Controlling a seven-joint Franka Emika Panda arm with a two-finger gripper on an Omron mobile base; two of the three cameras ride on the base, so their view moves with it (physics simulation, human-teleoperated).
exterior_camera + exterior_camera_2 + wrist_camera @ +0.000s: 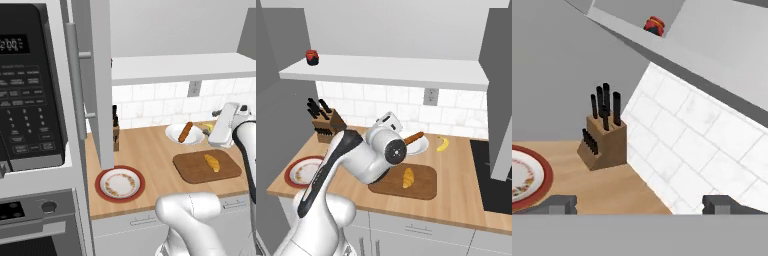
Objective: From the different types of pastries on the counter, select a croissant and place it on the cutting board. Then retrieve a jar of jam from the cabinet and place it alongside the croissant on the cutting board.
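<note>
Croissant (408, 177) lies on the cutting board (426, 191); microwave (25, 85) display reads "200"; the gripper (640, 204) is spread wide, grasping nothing.

You see a counter (456, 197) of light, matt wood with visible grain, and on it a cutting board (423, 186) of darker, smooth wood. The croissant (408, 177) on the board looks golden and ridged. At 10 o'clock from the board, the knife block (607, 145) is plain wood with black, plastic-looking handles. The wall behind is glossy white tile (687, 145). The plate (120, 183) looks like glazed ceramic with a red rim. The jar of jam (312, 57) on the cabinet shelf is shiny red.
</note>
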